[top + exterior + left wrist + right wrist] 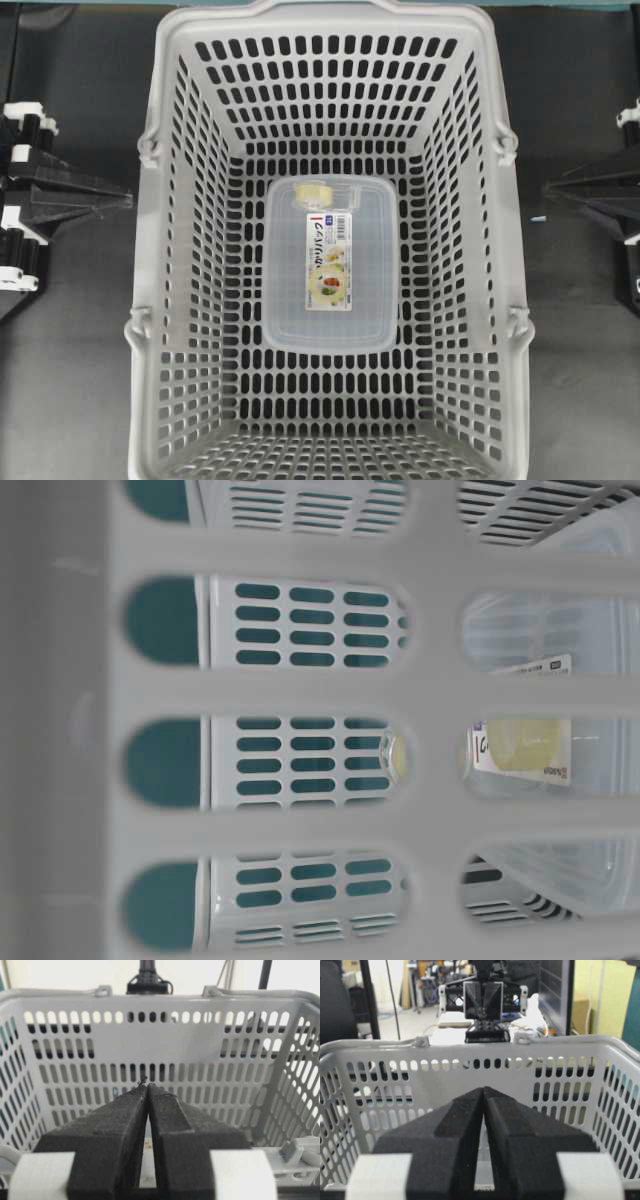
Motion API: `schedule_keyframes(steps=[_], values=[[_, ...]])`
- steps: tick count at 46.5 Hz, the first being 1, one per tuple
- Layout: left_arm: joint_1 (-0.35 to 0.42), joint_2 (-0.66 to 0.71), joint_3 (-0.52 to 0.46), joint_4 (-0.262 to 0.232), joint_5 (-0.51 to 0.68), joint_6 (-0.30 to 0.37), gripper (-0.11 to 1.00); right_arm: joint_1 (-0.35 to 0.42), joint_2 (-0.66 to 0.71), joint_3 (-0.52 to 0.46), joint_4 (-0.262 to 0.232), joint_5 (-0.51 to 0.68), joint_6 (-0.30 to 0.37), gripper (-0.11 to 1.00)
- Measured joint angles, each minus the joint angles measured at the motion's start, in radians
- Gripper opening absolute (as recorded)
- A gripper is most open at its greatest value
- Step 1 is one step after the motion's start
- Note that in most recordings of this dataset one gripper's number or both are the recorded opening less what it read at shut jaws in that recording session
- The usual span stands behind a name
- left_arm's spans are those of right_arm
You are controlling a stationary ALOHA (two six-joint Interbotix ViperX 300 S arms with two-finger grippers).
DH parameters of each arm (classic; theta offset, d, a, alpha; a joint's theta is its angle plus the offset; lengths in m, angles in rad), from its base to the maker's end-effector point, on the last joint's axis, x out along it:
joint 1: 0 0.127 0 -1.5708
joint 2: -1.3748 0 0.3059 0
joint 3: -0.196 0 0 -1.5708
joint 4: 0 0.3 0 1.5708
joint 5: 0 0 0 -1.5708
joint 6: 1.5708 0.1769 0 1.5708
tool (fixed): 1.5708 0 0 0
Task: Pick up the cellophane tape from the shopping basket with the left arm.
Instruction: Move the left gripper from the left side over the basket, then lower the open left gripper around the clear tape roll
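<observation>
The cellophane tape, a small pale yellowish roll in a clear holder, lies in the light-grey shopping basket, on top of the far end of a clear box. My left gripper is shut and empty, outside the basket's left wall above the tape's height. In the left wrist view its jaws meet at the tips in front of the slotted wall. My right gripper is shut and empty outside the right wall, and its wrist view shows the tips together.
A big clear rectangular box with a printed label fills the middle of the basket floor, touching the tape. The table-level view looks through the basket's slots at that label. The basket's grey handles hang down outside its walls.
</observation>
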Motion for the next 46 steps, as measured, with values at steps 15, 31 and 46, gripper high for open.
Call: schedule_keyframes(steps=[15,31,46], values=[[0.000,0.179,-0.261,0.035,0.357,-0.051,0.01,0.000,0.003,-0.012,0.003,0.118,0.015,-0.01],[-0.038,0.457,-0.565,0.037,0.764,-0.049,0.01,0.006,-0.002,-0.031,0.003,0.189,0.015,0.00],[-0.063,0.718,-0.799,0.038,1.020,-0.041,0.01,0.006,-0.002,-0.031,0.003,0.190,0.012,0.22]])
